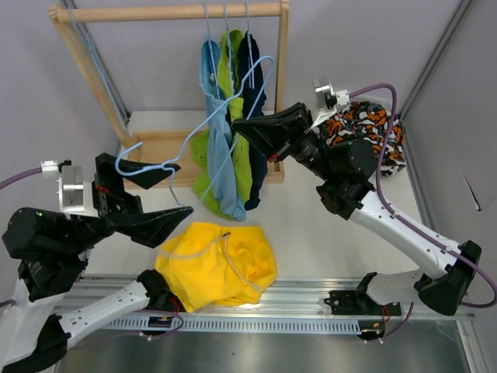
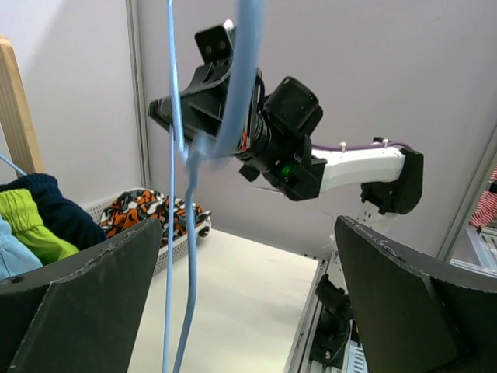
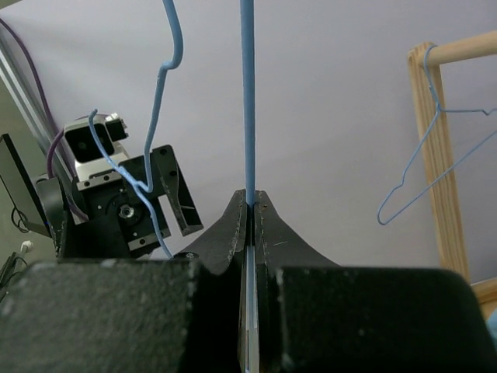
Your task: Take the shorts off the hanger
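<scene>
Yellow shorts (image 1: pixel 217 264): bright, crumpled heap on tabletop, lower centre.
Light blue shorts (image 1: pixel 220 167), lime green shorts (image 1: pixel 231 58), navy shorts (image 1: pixel 252 78): hanging on rack (image 1: pixel 167 12), upper centre.
Left pincer (image 1: pixel 172 194): wide open.
Right pincer (image 3: pixel 250 203): clamped on bare blue hanger (image 3: pixel 247 93).

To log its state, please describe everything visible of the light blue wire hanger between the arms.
The light blue hanger is thin bent wire, bare of clothing, tilted in the air. The right gripper is shut on one straight wire. The wires near the hook run between the fingers of the open left gripper.
</scene>
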Robot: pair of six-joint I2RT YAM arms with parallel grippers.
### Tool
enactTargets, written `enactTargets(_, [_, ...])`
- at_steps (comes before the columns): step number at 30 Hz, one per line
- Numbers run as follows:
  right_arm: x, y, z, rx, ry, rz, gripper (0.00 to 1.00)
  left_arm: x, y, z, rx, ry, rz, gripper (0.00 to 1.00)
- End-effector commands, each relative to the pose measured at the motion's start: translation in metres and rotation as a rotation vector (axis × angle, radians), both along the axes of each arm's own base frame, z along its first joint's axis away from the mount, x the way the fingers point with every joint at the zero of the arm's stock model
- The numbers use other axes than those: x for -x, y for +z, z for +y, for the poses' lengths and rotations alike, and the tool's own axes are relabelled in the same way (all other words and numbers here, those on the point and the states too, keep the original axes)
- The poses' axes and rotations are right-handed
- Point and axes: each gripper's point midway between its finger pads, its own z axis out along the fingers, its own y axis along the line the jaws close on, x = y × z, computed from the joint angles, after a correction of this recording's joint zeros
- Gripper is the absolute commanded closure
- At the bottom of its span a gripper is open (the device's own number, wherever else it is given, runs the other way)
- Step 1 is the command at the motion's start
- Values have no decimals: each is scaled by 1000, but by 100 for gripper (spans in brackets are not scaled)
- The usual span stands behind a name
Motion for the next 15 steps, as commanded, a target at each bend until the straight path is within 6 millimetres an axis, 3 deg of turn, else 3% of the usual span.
enactTargets(1, [13,28,-26,-91,-28,-59,100,4,13,4,49,-3,-38,1])
enactTargets(4, [14,28,-29,-98,-31,-57,100,0,8,-3,28,-12,-18,13])
enactTargets(8, [14,27,-30,-97,-31,-53,100,-6,0,-12,2,-24,-4,14])
enactTargets(12, [13,25,-34,-96,-39,-47,100,-18,-4,-16,-2,17,7,43])
enactTargets(14, [15,24,-37,-102,-33,-42,100,-24,-7,-21,-13,24,11,52])
enactTargets(15, [15,24,-38,-104,-33,-41,100,-27,-8,-23,-18,27,13,62])
